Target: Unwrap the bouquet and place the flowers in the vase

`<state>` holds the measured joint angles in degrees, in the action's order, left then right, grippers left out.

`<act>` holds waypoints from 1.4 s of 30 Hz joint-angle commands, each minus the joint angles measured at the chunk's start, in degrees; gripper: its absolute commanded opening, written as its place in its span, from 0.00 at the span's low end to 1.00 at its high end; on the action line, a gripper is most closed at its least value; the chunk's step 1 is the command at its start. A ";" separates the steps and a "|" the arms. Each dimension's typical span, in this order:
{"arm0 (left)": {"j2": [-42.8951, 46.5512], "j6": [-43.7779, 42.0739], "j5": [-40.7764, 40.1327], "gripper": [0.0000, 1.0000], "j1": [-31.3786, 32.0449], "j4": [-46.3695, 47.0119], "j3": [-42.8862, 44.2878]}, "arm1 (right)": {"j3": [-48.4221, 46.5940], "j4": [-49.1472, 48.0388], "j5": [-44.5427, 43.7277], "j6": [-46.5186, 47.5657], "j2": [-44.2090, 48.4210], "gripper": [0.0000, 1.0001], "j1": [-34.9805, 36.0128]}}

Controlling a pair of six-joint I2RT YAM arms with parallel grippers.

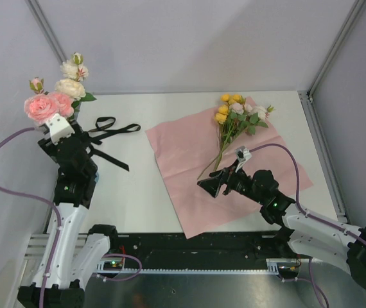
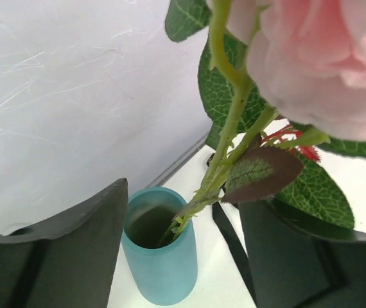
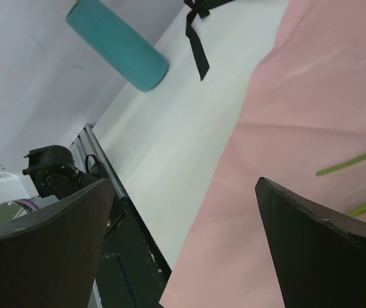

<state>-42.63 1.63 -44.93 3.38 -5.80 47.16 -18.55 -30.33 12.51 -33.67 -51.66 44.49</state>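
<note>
White desk (image 1: 144, 192) shows the job partly done: ribbon (image 1: 109, 125) off, pink paper (image 1: 183, 154) spread flat, pink and cream flowers (image 1: 48, 106) standing in the vase (image 2: 160, 269) at far left between the parted left jaws, yellow flowers (image 1: 234, 112) left lying on the paper near the wide-spread, empty right jaws.

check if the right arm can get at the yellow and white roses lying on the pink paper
Probably yes. The right claw hangs open over the pink paper, close to the stem ends of the roses, with nothing lying between them.
</note>
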 commanded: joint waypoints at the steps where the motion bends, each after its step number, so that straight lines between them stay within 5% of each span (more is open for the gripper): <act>1: 4.43 4.56 1.78 0.80 -0.43 -1.35 -0.01 | -2.81 2.60 -0.06 -2.77 -1.69 0.99 -1.13; 5: 8.47 7.67 5.39 0.92 -0.46 -6.25 1.67 | -4.35 6.51 -2.58 -4.58 -2.42 0.99 -1.56; 14: 16.02 16.23 26.52 0.92 -0.47 -17.93 5.02 | -7.64 16.21 -10.43 -9.51 -3.23 0.99 -5.13; 19: 17.45 18.93 39.52 0.92 -0.43 -25.51 6.06 | -8.19 17.11 -7.90 -10.13 -5.50 0.97 -10.56; 26: 19.70 21.87 57.39 0.92 -0.47 -27.29 1.76 | -9.25 13.89 -7.51 -8.81 -10.48 0.82 -15.61; 33: 21.70 18.41 71.80 0.94 -0.40 -26.70 -2.16 | -14.71 11.14 -4.37 -8.17 -20.90 0.56 -18.91; 42: 27.30 18.97 74.89 0.95 0.93 -23.56 -10.38 | -22.33 12.26 -8.68 -6.59 -32.27 0.50 -21.31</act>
<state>-17.74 20.93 27.14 3.90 -31.92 39.53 -36.56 -16.64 6.55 -41.58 -80.12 24.10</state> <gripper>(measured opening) 0.953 0.501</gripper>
